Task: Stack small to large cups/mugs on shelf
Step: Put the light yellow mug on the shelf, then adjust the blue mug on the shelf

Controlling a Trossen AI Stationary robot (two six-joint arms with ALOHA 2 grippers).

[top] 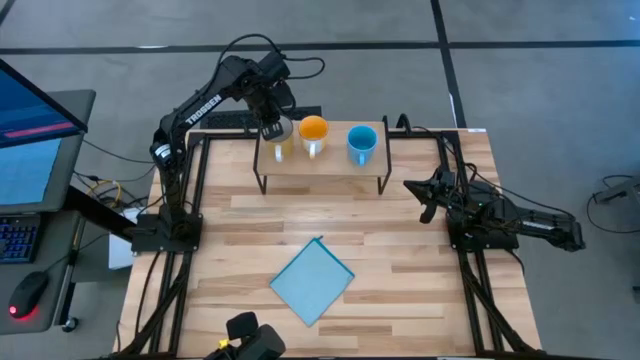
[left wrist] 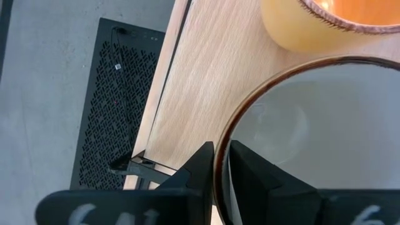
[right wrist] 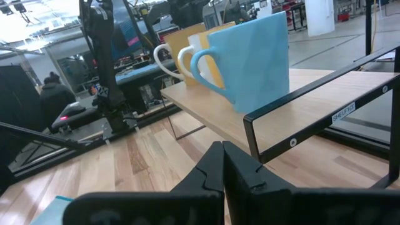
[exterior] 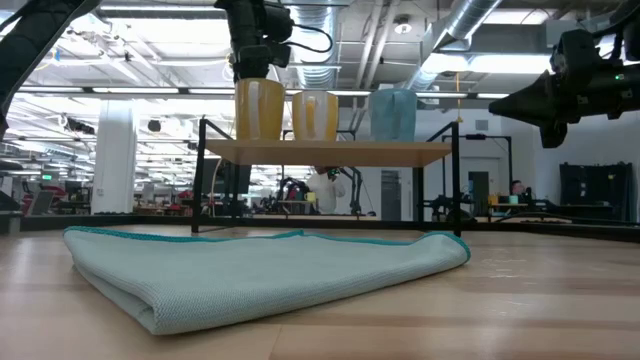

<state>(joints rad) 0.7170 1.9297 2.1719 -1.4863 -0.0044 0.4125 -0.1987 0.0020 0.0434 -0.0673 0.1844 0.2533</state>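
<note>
Left gripper (left wrist: 222, 164) pinches cream mug (left wrist: 312, 137) rim, wall between fingers; glazed ceramic: rigid, slippery, chip-prone. Right gripper (right wrist: 223, 164) closed, empty.

White lettering "TROSSEN" runs along the left arm (top: 200, 108) in the high view — a small tag on the shelf (right wrist: 343, 112) frame reads roughly "SHELF", its last characters unclear.

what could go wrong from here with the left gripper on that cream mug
The left gripper pinches only the thin rim of the cream mug, so the mug could tilt or slip if lifted. The orange mug stands very close beside it, so a sideways move may knock it. Both sit toward the back of the shelf, where a nudged mug could fall off the edge.
</note>
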